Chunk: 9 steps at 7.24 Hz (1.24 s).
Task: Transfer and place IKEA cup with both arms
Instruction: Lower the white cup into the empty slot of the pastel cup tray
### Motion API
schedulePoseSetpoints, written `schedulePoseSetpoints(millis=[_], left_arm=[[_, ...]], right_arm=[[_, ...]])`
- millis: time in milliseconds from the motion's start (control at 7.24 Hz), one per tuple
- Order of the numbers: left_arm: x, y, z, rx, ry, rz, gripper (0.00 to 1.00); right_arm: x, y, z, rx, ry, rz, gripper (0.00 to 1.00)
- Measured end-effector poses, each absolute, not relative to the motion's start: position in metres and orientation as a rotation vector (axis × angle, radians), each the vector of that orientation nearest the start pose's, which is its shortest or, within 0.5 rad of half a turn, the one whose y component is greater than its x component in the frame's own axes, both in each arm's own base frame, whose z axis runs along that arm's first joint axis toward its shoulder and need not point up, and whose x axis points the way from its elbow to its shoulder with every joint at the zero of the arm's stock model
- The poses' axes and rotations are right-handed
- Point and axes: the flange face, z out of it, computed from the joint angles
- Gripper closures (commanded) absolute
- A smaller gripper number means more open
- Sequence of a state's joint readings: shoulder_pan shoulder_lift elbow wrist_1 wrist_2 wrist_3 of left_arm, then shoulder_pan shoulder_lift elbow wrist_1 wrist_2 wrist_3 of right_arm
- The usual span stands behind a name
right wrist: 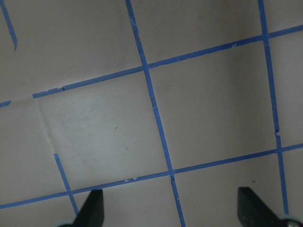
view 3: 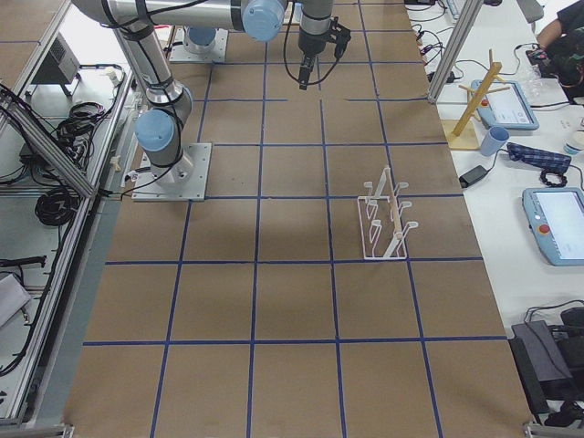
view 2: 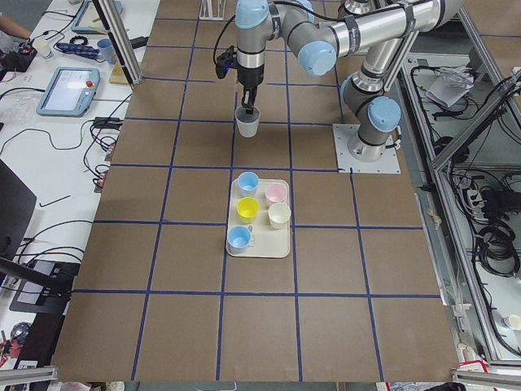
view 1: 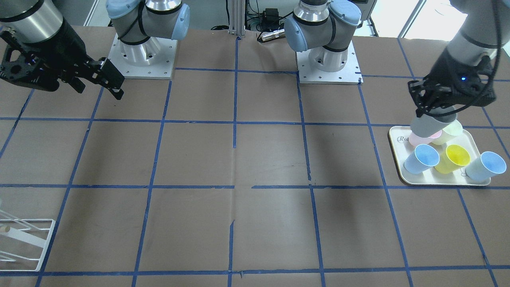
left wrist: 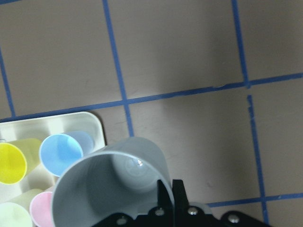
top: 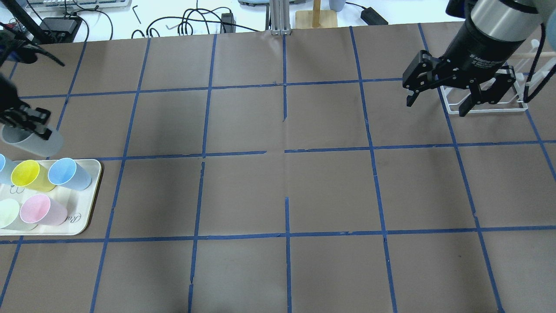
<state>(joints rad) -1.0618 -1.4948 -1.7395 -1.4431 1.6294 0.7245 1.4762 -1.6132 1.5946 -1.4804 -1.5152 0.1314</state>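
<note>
Pinching the IKEA cup [left wrist: 109, 189] by its rim with the left gripper [left wrist: 171, 187]: jaws nearly closed on the thin wall, one finger inside the mouth and one outside. Hangs directly beneath that claw, open mouth up toward the wrist camera, base pointing away. Sits off the tray [top: 93, 191], whose rounded corner lies below and just to one side of the claw in the wrist view. Shows, on that tray, light blue cups [view 1: 422, 157], a yellow cup [view 1: 454, 157], a pink cup [top: 39, 208] and a pale green cup [top: 8, 213], none touching the claw. Holds the right gripper [top: 436, 107] well apart, on the table's far side, jaws spread wide with nothing between them, above brown paper crossed by blue tape. Places the white wire rack [view 3: 383, 228] on the table on that claw's side, apart from its fingertips.
</note>
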Motion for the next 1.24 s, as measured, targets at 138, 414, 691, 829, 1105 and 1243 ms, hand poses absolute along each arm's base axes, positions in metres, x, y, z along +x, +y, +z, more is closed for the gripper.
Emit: schedulePoseSetpoints(millis=[138, 414, 691, 829, 1105, 1243], left_arm=[[0.169, -0.450, 0.448, 0.357, 3.070, 0.037, 1.00], [0.272, -0.411, 0.428, 0.395, 3.118, 0.049, 1.00], [0.329, -0.400, 0.398, 0.384, 3.139, 0.041, 1.00], [0.348, -0.404, 0.382, 0.376, 3.142, 0.041, 1.00], [0.380, -0.407, 0.355, 0.314, 3.172, 0.062, 1.00], [0.392, -0.409, 0.342, 0.283, 3.186, 0.081, 1.00]], right_arm=[[0.106, -0.472, 0.481, 0.334, 3.095, 0.128, 0.00], [0.118, -0.450, 0.477, 0.300, 3.115, 0.124, 0.00], [0.119, -0.434, 0.478, 0.208, 3.120, 0.076, 0.00], [0.119, -0.431, 0.481, 0.179, 3.121, 0.054, 0.00], [0.118, -0.431, 0.483, 0.176, 3.127, 0.035, 0.00], [0.117, -0.432, 0.485, 0.182, 3.121, 0.031, 0.00]])
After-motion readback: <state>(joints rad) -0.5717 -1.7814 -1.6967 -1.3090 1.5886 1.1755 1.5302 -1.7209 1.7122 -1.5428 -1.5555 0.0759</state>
